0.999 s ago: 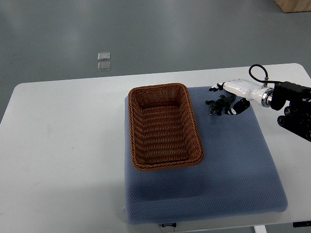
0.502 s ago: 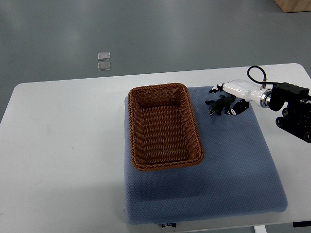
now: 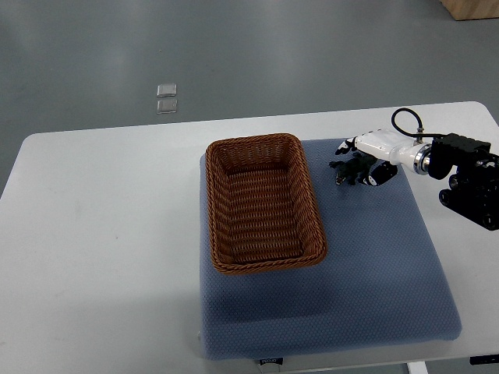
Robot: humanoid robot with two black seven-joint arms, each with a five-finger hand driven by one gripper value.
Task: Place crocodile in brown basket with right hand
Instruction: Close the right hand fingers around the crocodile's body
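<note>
A small dark green crocodile point(image 3: 348, 169) lies on the blue mat point(image 3: 366, 257), just right of the brown wicker basket point(image 3: 263, 201). My right hand point(image 3: 363, 160), white with black fingertips, comes in from the right edge and sits over the crocodile's right part. Its fingers curl around the toy, which still touches the mat. The basket is empty. My left arm does not show.
The mat lies on a white table point(image 3: 101, 234) with grey floor behind it. The right arm's black forearm point(image 3: 469, 179) hangs over the table's right edge. Two small clear squares point(image 3: 166, 98) lie on the floor far behind.
My right hand has drawn slightly left and down onto the crocodile, and its fingers have closed in around it. The crocodile and basket have stayed in place.
</note>
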